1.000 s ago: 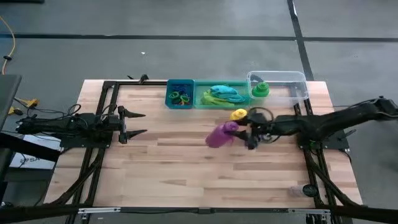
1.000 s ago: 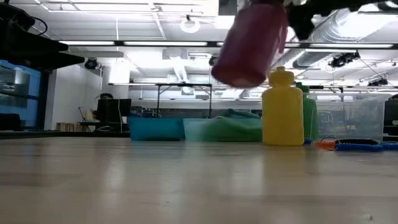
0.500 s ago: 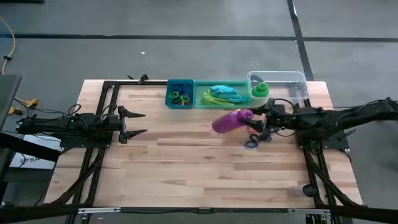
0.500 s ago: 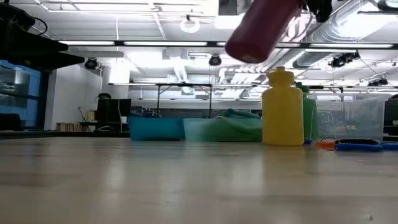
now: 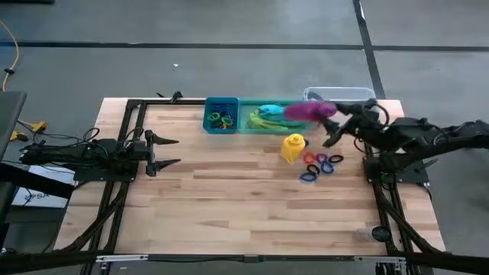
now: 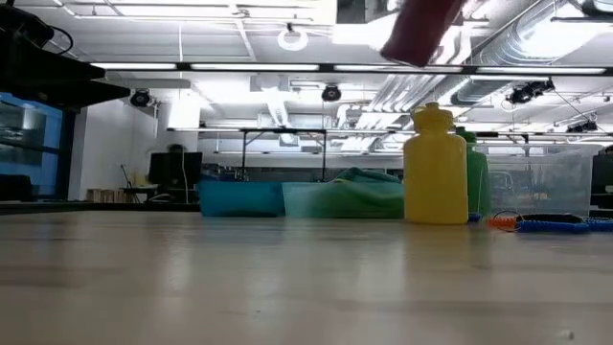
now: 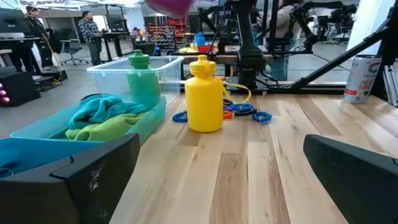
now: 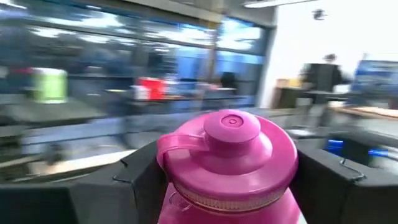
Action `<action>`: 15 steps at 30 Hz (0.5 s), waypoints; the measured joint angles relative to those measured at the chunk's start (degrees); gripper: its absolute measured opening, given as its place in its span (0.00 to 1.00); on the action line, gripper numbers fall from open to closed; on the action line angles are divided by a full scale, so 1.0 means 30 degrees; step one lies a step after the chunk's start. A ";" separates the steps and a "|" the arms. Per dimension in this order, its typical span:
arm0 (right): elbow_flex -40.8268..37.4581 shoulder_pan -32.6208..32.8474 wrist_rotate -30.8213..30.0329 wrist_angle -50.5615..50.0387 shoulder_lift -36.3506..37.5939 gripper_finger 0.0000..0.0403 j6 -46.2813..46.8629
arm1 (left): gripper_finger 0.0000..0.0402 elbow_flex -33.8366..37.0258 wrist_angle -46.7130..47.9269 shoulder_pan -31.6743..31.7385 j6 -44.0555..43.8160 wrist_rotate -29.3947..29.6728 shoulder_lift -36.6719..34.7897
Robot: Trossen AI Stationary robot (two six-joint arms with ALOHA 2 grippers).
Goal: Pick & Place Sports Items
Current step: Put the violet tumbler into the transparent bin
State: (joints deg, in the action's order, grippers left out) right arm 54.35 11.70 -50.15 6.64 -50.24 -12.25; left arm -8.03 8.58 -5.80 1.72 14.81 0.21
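From above, the right gripper (image 5: 330, 121) is holding the purple bottle (image 5: 306, 111) in the air over the green bin (image 5: 252, 122) and clear bin (image 5: 359, 95), at two o'clock on the counter (image 5: 229, 206), its jaws clamped on it. The yellow bottle (image 5: 292, 147) is standing at the centre's right, with rings (image 5: 319, 164) just beside it. The left gripper (image 5: 164, 151) is waiting at nine o'clock, jaws apart

At counter height, the purple bottle (image 6: 421, 29) is hanging tilted above the yellow bottle (image 6: 436, 179)

The left wrist is showing the green bottle (image 7: 142, 78) standing in the clear bin (image 7: 112, 71) and cloths (image 7: 102, 118) lying in the green bin

The right wrist is showing the purple bottle's cap (image 8: 230, 149) between its jaws
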 joint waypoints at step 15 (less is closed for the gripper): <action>0.0187 -0.5899 -0.5034 -0.1011 -0.0007 0.51 -0.0380 | 0.92 0.0000 -0.0007 0.0000 0.0000 0.0000 0.0007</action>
State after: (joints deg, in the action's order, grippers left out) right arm 54.92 -6.00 -65.25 3.61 -50.26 -13.39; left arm -8.03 8.56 -5.80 1.72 14.81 0.23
